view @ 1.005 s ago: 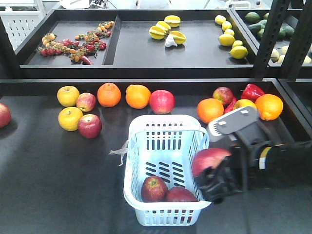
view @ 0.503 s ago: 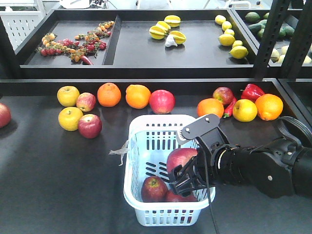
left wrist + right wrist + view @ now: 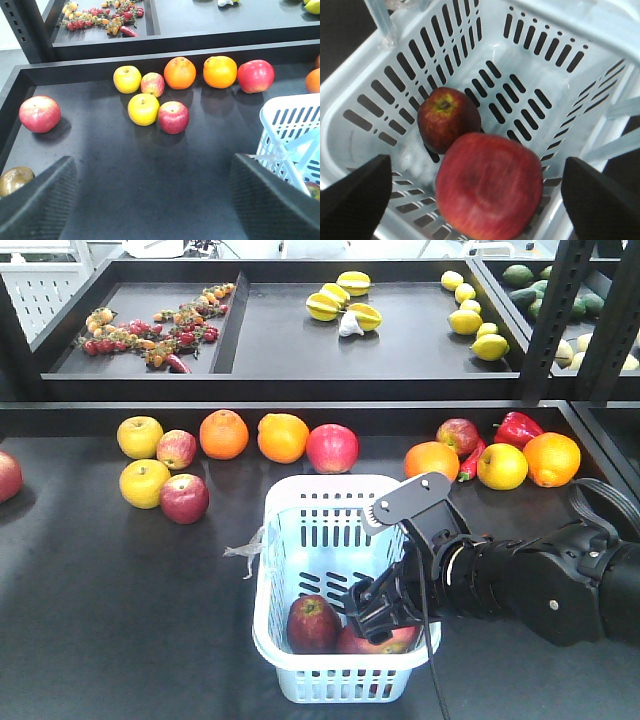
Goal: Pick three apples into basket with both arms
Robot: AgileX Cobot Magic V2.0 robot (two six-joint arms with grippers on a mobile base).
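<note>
Dark shelf, fruit row behind, basket (image 3: 340, 590) in front.
Right gripper (image 3: 385, 608) hangs inside it, jaws wide, one apple (image 3: 489, 186) blurred below, beside a dark apple (image 3: 448, 118). Best lift straight up, clear of the rim. Left gripper (image 3: 150, 192) waits open; farther apples (image 3: 173, 117) lie near oranges (image 3: 180, 73).

Basket (image 3: 330, 510): glossy pale plastic (slotted walls) | apples (image 3: 490, 185): smooth, faintly matt skin | gripper pads (image 3: 275, 200): black, finely textured | shelf (image 3: 115, 165): matt dark.
</note>
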